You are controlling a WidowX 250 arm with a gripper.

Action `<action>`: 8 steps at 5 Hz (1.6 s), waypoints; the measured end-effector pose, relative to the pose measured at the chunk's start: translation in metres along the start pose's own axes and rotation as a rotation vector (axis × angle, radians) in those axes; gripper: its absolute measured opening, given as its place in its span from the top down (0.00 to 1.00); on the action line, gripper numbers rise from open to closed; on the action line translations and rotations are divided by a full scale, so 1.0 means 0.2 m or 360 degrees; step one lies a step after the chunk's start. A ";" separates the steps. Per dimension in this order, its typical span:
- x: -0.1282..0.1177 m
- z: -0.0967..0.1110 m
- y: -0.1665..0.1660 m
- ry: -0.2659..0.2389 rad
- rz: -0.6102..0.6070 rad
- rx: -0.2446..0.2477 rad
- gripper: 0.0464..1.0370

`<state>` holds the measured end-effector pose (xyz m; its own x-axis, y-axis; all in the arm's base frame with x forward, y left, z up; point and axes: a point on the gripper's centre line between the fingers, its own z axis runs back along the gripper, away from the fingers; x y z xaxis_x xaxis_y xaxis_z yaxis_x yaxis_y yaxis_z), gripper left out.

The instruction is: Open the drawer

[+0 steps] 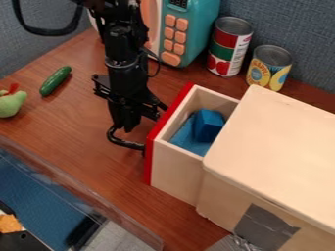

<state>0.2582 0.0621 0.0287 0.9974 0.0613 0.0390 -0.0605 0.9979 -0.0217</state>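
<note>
Drawer standing out from its wooden cabinet (281, 142), the pull seemingly still under way.
Nearest, a grey tape patch (265, 225) marks the cabinet's side; beyond it the red-fronted drawer (173, 176) juts from the cabinet's end, a blue block (208, 125) inside. Off that front, the black gripper (125, 128) hangs at the curved black handle (124, 142); jaw spread and any grip on it I cannot tell. Behind the cabinet stands a pineapple can (269, 66). Next calls for further outward pull, then backing clear without nudging the drawer.
</note>
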 end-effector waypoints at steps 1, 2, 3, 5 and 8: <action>-0.02 0.01 0.05 0.0004 0.0009 0.0035 0.92; -0.04 0.01 0.13 0.0008 0.0034 0.0062 0.92; -0.03 0.03 0.17 -0.0008 0.0018 0.0076 0.91; -0.04 0.03 0.19 0.0040 -0.0045 0.0051 0.61; -0.05 0.23 0.23 -0.0057 -0.0086 -0.0030 0.03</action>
<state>0.2430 0.1090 0.0742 0.9971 0.0085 0.0763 -0.0056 0.9993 -0.0376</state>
